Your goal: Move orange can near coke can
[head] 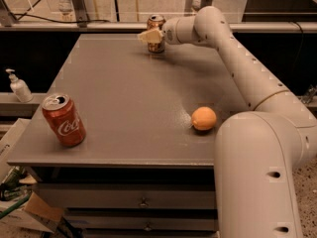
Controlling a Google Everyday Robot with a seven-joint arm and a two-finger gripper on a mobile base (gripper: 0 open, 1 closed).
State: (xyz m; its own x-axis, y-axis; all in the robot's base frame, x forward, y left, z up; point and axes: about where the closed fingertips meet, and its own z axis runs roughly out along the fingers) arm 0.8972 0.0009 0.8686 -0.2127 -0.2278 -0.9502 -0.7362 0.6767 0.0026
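Observation:
The orange can (157,21), orange-brown with a silver top, stands upright at the far edge of the grey table (124,98), near the middle. My gripper (149,35) is at the can, reaching in from the right, and its pale tip covers the can's middle. The coke can (63,120), red with white script, stands upright near the table's front left corner, far from the orange can.
A round orange fruit (204,118) lies on the table's right side, near the front. My arm (237,53) spans the table's far right. A soap dispenser (20,87) stands on a ledge to the left. Drawers sit below the tabletop.

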